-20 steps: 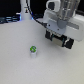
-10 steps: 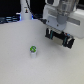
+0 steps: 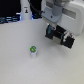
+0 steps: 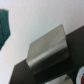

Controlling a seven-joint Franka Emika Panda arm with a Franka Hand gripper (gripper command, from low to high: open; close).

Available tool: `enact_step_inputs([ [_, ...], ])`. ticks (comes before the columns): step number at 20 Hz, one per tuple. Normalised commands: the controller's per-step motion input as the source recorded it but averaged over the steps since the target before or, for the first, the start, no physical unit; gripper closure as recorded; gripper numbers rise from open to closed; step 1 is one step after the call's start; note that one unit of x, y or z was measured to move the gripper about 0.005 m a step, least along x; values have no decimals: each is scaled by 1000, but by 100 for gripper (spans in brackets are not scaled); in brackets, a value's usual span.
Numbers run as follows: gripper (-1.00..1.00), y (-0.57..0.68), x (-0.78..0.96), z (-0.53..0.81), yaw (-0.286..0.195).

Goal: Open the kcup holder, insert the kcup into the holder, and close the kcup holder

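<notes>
The kcup point(image 3: 33, 50), a small white cup with a green top, stands alone on the white table in the exterior view. My gripper, a black boxy block with pale marks, hangs to the exterior view's right of it. My gripper point(image 3: 52, 31) is up in the air above the table. Its fingers are too blurred to read. In the wrist view a grey metallic block point(image 4: 47, 50) lies over a black surface point(image 4: 30, 74); the kcup does not show clearly there.
A tall white bottle-like object point(image 3: 25, 12) stands at the back on the exterior view's left. Dark equipment point(image 3: 10, 19) lines the table's far edge. A teal shape point(image 4: 4, 27) sits at the wrist view's edge.
My gripper has shifted and tilted slightly. The kcup has not moved.
</notes>
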Motion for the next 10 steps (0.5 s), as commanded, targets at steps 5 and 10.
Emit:
enact_step_inputs([
  [5,-100,-442,-104,30,-284],
  [10,-100,-375,-238,-27,-281],
])
